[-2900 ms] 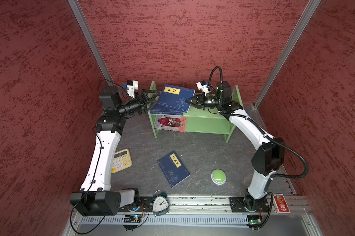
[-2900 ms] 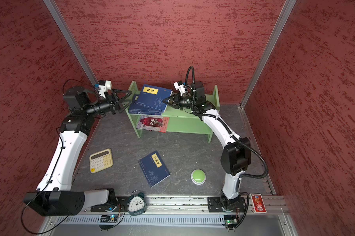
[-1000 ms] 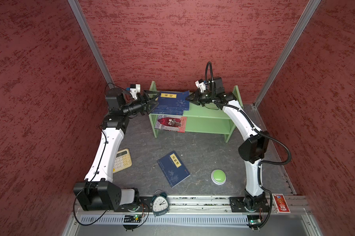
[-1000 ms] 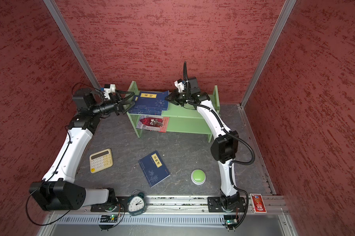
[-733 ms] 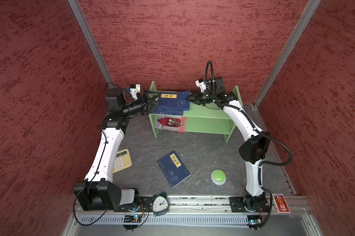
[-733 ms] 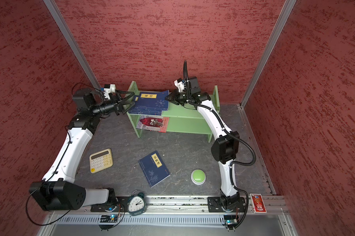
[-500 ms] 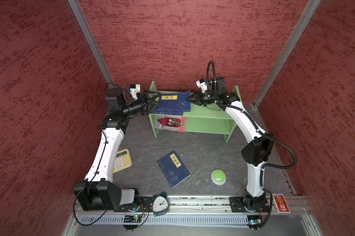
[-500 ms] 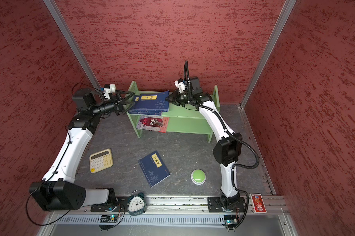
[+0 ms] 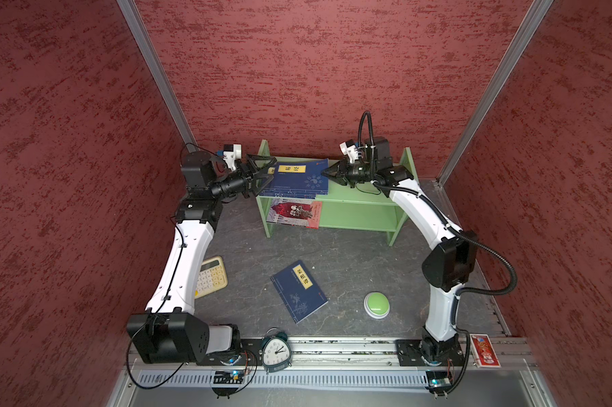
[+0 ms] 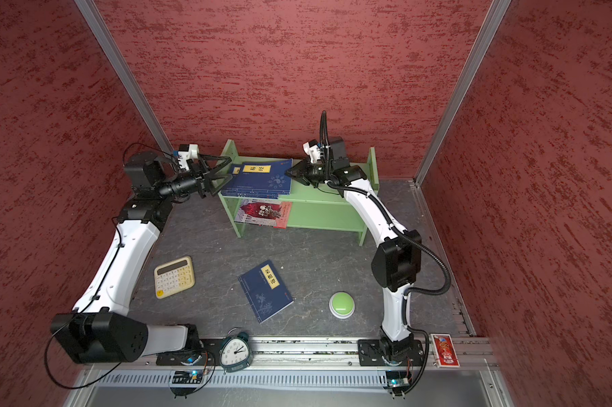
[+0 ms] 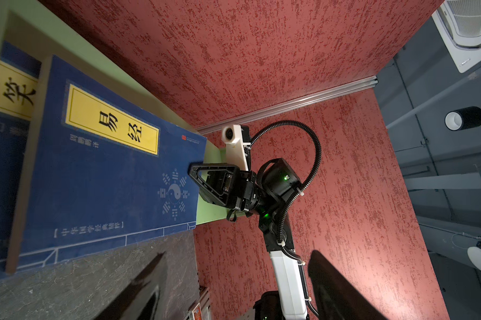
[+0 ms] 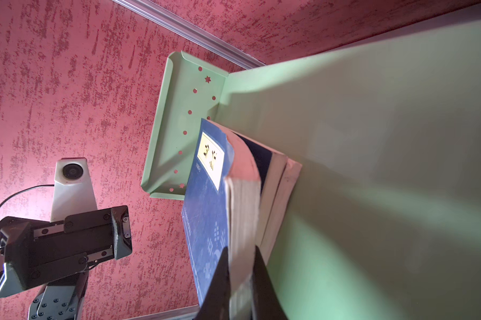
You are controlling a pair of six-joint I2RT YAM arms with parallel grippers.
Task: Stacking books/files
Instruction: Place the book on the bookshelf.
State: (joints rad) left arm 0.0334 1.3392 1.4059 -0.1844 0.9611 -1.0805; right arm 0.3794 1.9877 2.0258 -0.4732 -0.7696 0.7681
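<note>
Red walls enclose a green shelf [image 9: 354, 215] whose upper tier holds a pile [image 9: 287, 192] of navy books; the right gripper [image 9: 325, 172] pinches the top book [image 9: 299, 176] by its edge, the left gripper [image 9: 263, 174] gapes wide beside it, and retreating unreleased could drag the pile askew

Lab booth, red walls [image 9: 297, 70], mounting rail [image 9: 332, 347]

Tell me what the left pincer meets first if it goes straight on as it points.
The left pincer would likely meet the navy book stack on the green shelf first, or the shelf's end panel beside it; depth is unclear.
</note>
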